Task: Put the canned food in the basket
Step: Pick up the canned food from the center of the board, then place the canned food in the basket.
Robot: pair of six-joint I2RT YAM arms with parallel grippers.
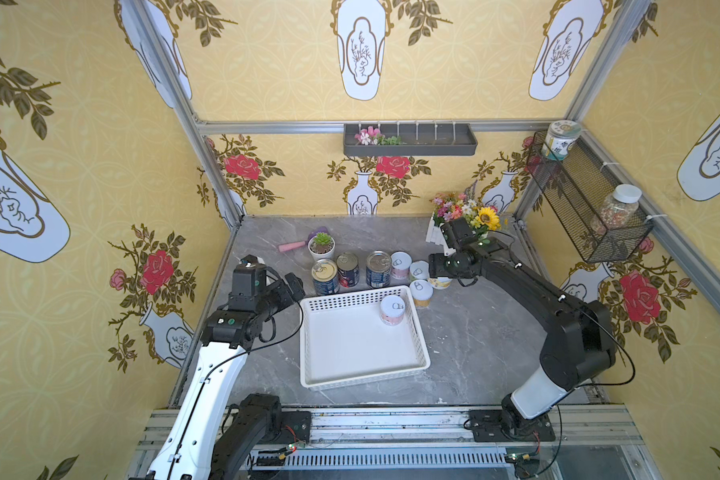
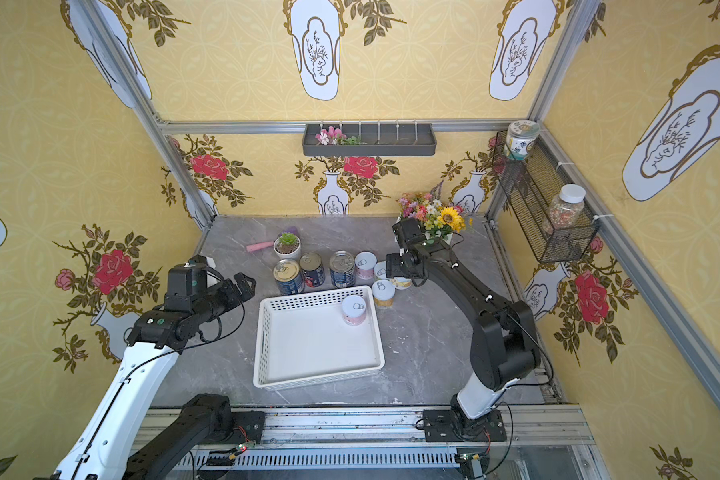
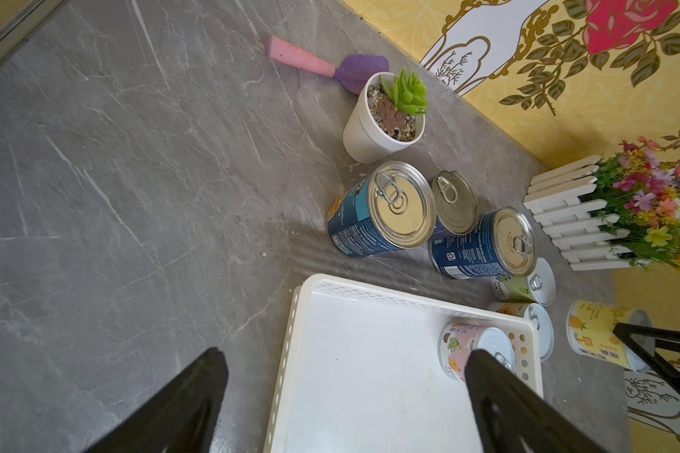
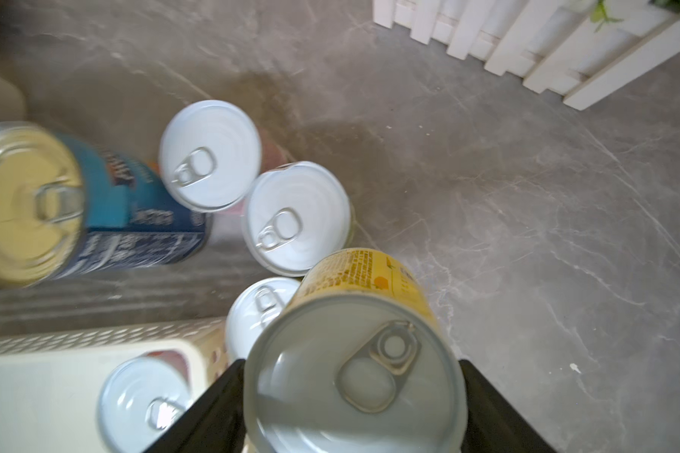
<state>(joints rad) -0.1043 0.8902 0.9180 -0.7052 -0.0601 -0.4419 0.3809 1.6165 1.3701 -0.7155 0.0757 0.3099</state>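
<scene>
Left tool [image 1: 295,286]: jaws wide apart, empty, hovering left of the basket [image 1: 366,374]. Centre: the white basket rests on the tabletop [image 1: 474,332], with one pink-labelled can [image 1: 392,309] upright in its far right corner. Three larger cans [image 1: 348,270] and three small white-lidded cans [image 1: 419,271] stand just behind it. Right tool [image 4: 350,368]: clamped around a yellow-labelled can [image 4: 370,274], apparently clear of the tabletop. Step in hand: carrying a second can. The next move calls for swinging it over the rim, clear of neighbouring lids, before release.
</scene>
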